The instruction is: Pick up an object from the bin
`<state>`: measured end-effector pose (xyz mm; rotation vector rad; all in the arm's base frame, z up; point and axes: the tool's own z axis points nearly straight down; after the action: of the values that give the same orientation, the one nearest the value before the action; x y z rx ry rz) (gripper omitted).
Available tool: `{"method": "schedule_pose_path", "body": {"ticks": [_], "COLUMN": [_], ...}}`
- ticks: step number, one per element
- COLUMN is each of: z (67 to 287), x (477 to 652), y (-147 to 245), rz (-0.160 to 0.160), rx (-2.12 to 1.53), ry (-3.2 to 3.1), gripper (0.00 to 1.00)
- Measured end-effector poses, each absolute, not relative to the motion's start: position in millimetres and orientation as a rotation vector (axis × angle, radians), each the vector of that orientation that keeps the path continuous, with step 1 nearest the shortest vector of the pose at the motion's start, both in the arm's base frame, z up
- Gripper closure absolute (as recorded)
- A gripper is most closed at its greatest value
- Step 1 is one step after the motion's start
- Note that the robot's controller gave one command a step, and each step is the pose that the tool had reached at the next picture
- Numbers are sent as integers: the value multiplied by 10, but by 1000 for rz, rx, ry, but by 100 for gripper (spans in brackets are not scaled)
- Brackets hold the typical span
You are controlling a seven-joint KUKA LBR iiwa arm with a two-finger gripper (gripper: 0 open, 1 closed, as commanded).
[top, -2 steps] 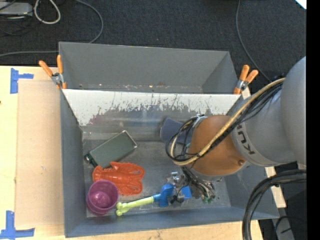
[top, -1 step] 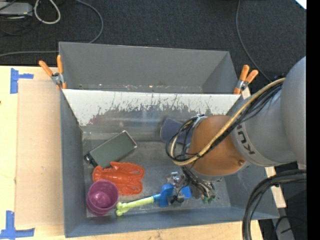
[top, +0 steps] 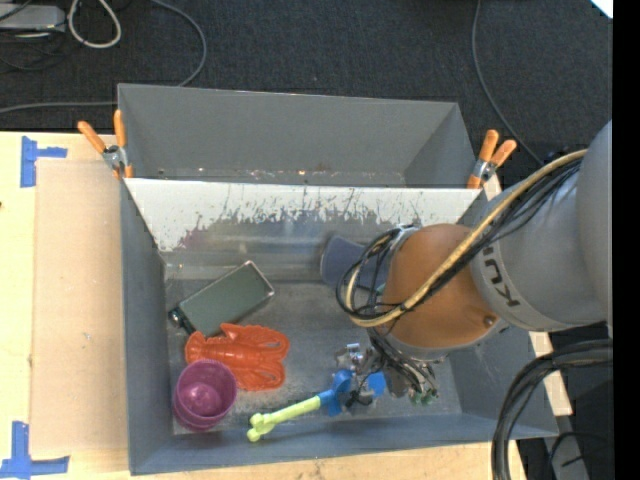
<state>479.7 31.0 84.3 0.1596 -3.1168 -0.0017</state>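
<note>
The arm [top: 560, 258] reaches into the grey metal bin [top: 300, 138] from the right, its orange wrist cover [top: 435, 288] wrapped by looping cables. The end effector [top: 385, 380] sits low over the bin floor near the front wall, towards the right. Whether it is released or clenched cannot be told, as the wrist hides much of it. Just beside it to the left lies a yellow-green stick [top: 290, 415] with a blue head [top: 340, 390]; the head points at the end effector and looks to be touching it. Further left stand a purple cup [top: 205, 393], mouth up, and an orange-red lobster-shaped toy [top: 240, 353] beside it. A dark flat phone-like slab [top: 225, 298] lies behind these. A blue-grey object [top: 338, 258] rests by the back wall, partly hidden by the wrist.
</note>
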Motion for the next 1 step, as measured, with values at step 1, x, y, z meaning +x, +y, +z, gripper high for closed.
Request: {"method": "schedule_pose_path", "body": {"ticks": [1], "z": [1266], "x": [4802], "y": [313], "rz": [-2], "rx": [160], "ry": [-3118], "gripper": [100]}}
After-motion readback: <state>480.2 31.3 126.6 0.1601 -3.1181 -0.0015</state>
